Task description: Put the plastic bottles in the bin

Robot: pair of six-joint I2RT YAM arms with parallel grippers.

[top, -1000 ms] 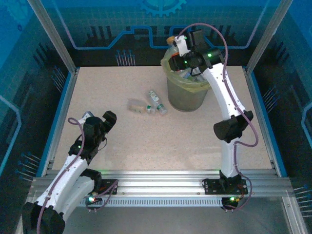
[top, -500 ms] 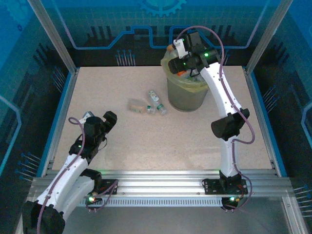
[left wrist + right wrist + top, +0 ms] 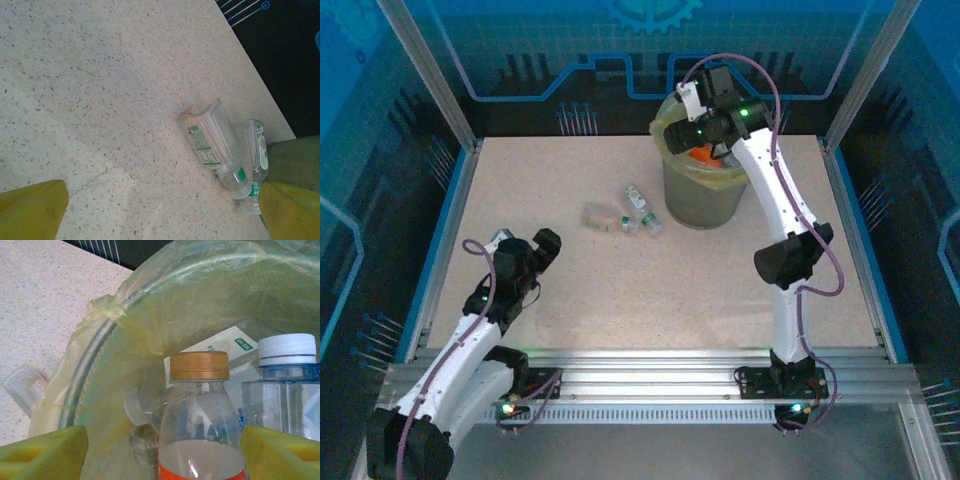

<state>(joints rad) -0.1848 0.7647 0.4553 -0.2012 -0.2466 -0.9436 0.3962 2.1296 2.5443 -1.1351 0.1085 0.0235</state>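
One gold-capped bottle (image 3: 199, 415) (base cropped) stands in the bin (image 3: 111, 310); depth unclear.

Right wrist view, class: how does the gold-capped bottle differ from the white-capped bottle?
The gold-capped bottle has a rounded shoulder; the white-capped bottle looks squarer. The gold-capped bottle is colourless with an orange label; the white-capped bottle is blue-tinted. Both are clear plastic, in the bin.
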